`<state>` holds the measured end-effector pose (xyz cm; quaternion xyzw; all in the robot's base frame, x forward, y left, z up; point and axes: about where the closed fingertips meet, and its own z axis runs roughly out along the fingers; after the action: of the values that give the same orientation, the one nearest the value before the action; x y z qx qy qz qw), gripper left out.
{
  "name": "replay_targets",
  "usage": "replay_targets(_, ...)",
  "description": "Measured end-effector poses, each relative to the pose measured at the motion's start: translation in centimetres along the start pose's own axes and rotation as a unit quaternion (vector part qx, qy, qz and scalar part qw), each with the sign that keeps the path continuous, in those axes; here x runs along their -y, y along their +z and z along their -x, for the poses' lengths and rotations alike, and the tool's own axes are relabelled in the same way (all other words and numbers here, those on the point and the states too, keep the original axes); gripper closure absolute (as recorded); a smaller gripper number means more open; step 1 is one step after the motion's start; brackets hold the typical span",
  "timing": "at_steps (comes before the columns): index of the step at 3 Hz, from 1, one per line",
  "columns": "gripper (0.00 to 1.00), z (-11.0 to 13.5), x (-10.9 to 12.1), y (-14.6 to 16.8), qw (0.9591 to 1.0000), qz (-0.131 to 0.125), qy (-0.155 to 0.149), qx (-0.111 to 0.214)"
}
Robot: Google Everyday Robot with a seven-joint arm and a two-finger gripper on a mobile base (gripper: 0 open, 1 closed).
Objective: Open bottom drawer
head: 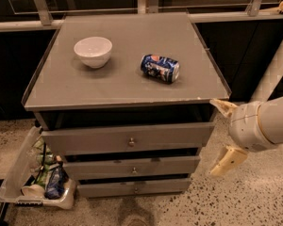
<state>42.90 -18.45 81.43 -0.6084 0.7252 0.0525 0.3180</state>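
Observation:
The bottom drawer (134,188) is the slimmest grey front, lowest of three in the grey cabinet, with a tiny round metal knob (136,189). It sits set back under the middle drawer (132,166), which sits under the tall top drawer (128,138). My gripper (222,136) is at the right of the cabinet, beside its right edge at about top-drawer height. Its two cream fingers are spread wide, one up (222,107) and one down (228,161), holding nothing. It is well above and right of the bottom drawer's knob.
On the cabinet top (127,81) stand a white bowl (93,51) and a blue soda can (160,68) lying on its side. A clear bin (35,180) with bottles and snacks sits on the speckled floor at the cabinet's left. A dark counter with railing runs behind.

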Motion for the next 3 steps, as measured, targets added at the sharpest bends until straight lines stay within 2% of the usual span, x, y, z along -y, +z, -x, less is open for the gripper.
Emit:
replay_targets(1,0.0,0.1,-0.1,0.0,1.0,0.001,-0.001,0.001)
replay_targets(2,0.0,-0.7,-2.2,2.5,0.9996,0.023,0.006,0.013)
replay_targets(3,0.0,-2.9,-5.4,7.0,0.999,0.042,0.005,0.014)
